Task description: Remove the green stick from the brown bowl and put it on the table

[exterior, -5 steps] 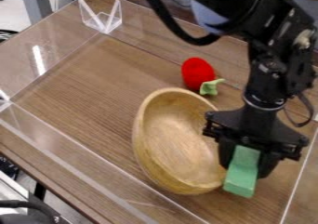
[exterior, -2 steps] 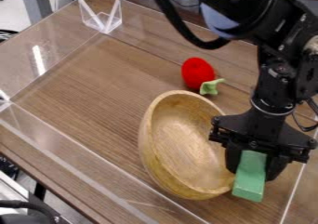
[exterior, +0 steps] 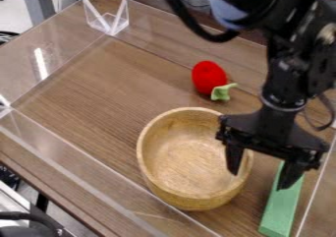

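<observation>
Tabletop (exterior: pixel 92 93): brown wood grain, bordered by low clear walls. Brown bowl (exterior: pixel 195 158) is set upright near the front edge. Green stick (exterior: pixel 282 208) is laid flat just right of the bowl. Red strawberry toy (exterior: pixel 210 78) is seen behind the bowl, apart.

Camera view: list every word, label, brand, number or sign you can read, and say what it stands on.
None: no readable text anywhere in this view.
The brown bowl, green stick, red strawberry toy, gripper, table and its clear acrylic walls all appear unmarked.
</observation>
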You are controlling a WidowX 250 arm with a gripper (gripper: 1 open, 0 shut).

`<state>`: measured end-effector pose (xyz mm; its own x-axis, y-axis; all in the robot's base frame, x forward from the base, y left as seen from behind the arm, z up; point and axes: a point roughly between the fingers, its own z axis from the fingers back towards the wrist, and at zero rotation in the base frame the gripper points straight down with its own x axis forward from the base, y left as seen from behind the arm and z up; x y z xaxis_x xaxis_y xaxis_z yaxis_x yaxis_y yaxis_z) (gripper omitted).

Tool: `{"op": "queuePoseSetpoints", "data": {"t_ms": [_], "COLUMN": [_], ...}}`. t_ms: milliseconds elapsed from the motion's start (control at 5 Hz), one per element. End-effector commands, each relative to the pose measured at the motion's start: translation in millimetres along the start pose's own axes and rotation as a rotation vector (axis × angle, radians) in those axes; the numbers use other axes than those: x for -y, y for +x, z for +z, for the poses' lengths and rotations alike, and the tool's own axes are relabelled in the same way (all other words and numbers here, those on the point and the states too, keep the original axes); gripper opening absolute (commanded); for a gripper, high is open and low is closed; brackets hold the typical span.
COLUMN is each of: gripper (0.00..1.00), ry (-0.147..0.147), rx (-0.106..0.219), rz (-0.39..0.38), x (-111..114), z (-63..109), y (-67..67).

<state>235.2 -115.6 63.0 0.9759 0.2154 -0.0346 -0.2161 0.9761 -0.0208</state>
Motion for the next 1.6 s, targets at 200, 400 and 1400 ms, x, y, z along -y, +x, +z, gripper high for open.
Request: {"op": "queuePoseSetpoints", "data": {"t_ms": [200, 400, 1400], "gripper": [0.00, 0.00, 0.00], "ry": [-0.039, -0.052, -0.104], "rx": [0.048, 0.053, 0.083], "rz": [-0.027, -0.038, -0.202], "x": [7.7, 2.8, 14.2], "z": [24.0, 24.7, 49.0], "y": [6.1, 8.8, 18.8]}}
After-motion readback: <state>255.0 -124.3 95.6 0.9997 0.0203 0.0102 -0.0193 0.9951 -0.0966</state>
